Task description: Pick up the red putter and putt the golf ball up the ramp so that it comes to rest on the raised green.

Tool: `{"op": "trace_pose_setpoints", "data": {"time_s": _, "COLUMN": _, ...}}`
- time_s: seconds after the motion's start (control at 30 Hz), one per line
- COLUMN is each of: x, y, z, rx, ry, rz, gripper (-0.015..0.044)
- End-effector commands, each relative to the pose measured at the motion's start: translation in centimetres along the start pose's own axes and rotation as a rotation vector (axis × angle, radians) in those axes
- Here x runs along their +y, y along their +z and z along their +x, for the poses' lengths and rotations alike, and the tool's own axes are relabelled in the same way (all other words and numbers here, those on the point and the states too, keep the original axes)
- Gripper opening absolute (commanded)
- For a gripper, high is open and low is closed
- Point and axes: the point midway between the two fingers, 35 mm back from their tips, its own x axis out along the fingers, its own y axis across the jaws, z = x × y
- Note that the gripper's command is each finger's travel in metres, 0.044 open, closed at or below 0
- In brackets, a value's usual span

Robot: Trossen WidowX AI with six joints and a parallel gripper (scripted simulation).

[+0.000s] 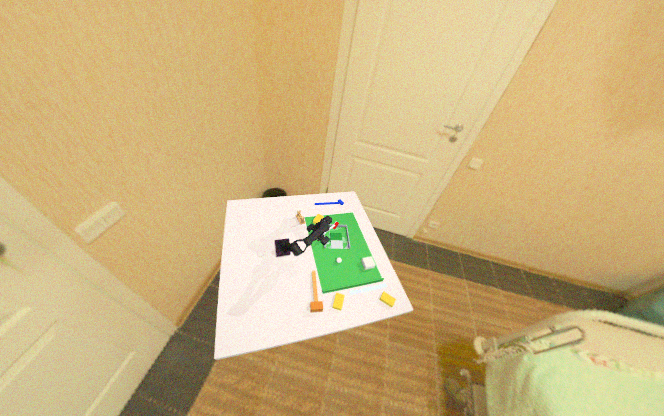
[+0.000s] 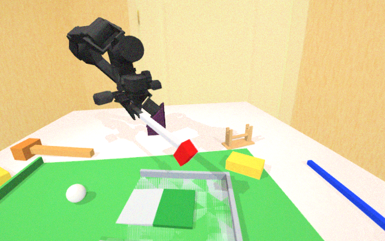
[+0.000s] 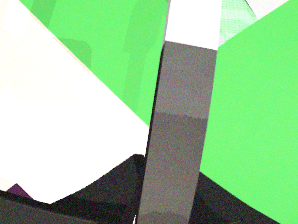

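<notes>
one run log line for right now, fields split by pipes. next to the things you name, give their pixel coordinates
gripper [image 2: 135, 114]: shut on red putter [image 1: 336, 225] [image 2: 185, 152] [image 3: 182, 100] | putter: aloft | golf ball [image 1: 339, 260] [image 2: 76, 193]: on green mat [image 1: 345, 275] [image 2: 110, 174] [image 3: 250, 125], off ramp
</notes>
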Motion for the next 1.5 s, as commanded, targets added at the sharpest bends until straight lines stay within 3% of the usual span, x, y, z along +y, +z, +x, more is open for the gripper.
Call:
{"op": "trace_pose_setpoints", "data": {"time_s": 0.0, "x": -1.8, "y": -2.0, "z": -0.4, "rx": 0.008, "ry": -0.022, "rz": 0.138, "gripper": 0.0}}
{"op": "trace_pose_setpoints", "data": {"time_s": 0.67, "x": -7.9, "y": -13.0, "z": -1.8, "rx": 0.057, "ry": -0.147, "rz": 0.795, "gripper": 0.0}}
{"op": "trace_pose_setpoints", "data": {"time_s": 1.47, "x": -8.4, "y": -13.5, "z": 2.5, "rx": 0.056, "ry": -0.15, "rz": 0.802, "gripper": 0.0}}
